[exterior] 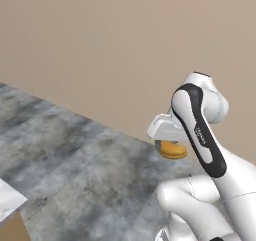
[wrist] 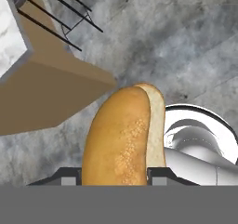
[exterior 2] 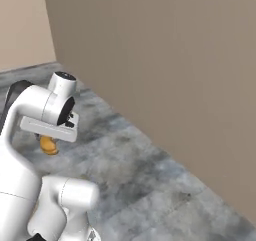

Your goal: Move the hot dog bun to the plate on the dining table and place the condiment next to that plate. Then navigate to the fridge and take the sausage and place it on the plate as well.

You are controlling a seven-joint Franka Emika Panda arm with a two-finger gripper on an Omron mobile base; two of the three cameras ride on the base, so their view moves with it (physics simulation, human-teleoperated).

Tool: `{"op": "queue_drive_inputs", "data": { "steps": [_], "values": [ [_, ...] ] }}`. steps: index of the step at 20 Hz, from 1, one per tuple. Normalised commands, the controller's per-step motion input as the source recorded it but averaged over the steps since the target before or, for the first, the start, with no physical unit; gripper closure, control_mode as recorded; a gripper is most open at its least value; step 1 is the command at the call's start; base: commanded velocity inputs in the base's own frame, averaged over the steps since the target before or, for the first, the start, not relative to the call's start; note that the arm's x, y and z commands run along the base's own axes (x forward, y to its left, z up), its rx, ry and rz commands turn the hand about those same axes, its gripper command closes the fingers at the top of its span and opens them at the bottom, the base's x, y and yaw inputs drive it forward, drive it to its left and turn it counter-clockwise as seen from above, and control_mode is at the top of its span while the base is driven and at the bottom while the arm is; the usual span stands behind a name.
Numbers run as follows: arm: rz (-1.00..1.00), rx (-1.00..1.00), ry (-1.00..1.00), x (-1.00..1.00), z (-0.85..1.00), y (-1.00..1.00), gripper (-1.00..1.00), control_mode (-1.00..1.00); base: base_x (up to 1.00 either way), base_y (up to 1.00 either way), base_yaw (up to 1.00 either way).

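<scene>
While raised above the grey floor (exterior: 75, 155), gripper (wrist: 115, 176) is clamped on the hot dog bun (wrist: 123, 135), near the dining table (wrist: 51, 93) corner.

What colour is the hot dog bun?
Golden-tan, paler along one side; the hot dog bun shows best in the hand view.

hot dog bun (wrist: 123, 139) in the hand (wrist: 114, 175), above the floor (exterior: 75, 155), table corner (wrist: 51, 93) probably nearby, wall (exterior: 100, 45) behind

hot dog bun (wrist: 122, 139) between pincer (wrist: 114, 176) tips
</scene>
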Motion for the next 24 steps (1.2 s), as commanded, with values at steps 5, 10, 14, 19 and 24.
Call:
{"op": "queue_drive_inputs", "data": {
  "steps": [5,10,14,19,24],
  "values": [
    [0.00,0.00,0.00,0.00,0.00,0.00,1.00,1.00,1.00,-0.03,0.46],
    [0.00,0.00,0.00,0.00,0.00,0.00,1.00,1.00,1.00,-0.07,0.48],
    [0.00,0.00,0.00,0.00,0.00,0.00,1.00,1.00,1.00,-0.22,0.45],
    [0.00,0.00,0.00,0.00,0.00,0.00,1.00,1.00,1.00,-0.47,0.41],
    [0.00,0.00,0.00,0.00,0.00,0.00,1.00,1.00,1.00,-0.61,0.40]
  ]
}}
